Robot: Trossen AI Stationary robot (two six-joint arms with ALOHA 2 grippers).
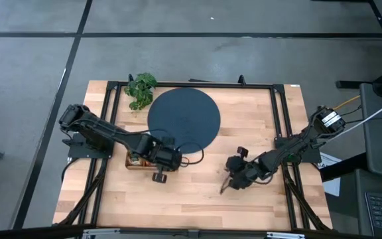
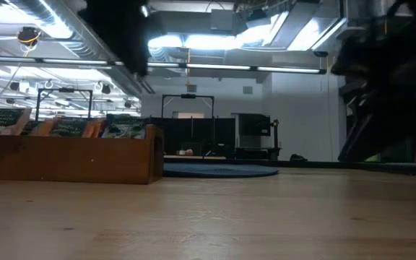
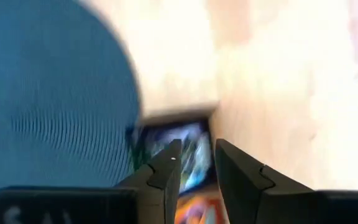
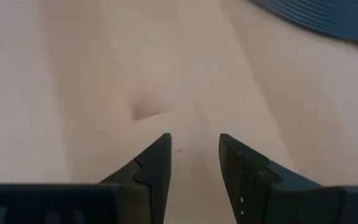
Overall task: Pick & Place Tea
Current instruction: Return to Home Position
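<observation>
The tea sachets (image 2: 69,128) stand on edge in the wooden tray (image 2: 63,160). In the low view their top edges show above its wall, orange ones and dark ones with light labels side by side. I see none loose on the surface (image 2: 266,217) or on the dark disc (image 1: 183,118) just beside the tray.

Each sachet looks very light, thin and bendy, probably with a slick wrapper. It would likely buckle or slip under a hard squeeze, so a gentle pinch across the exposed upper edge seems the safest hold.

The left tool (image 3: 197,147) hangs just above the tray near the disc's rim, its fingers a narrow gap apart and empty. The right tool (image 4: 195,138) hovers over bare wood well apart from the tray, fingers somewhat wider, holding nothing. By this layout the sorting looks done.
</observation>
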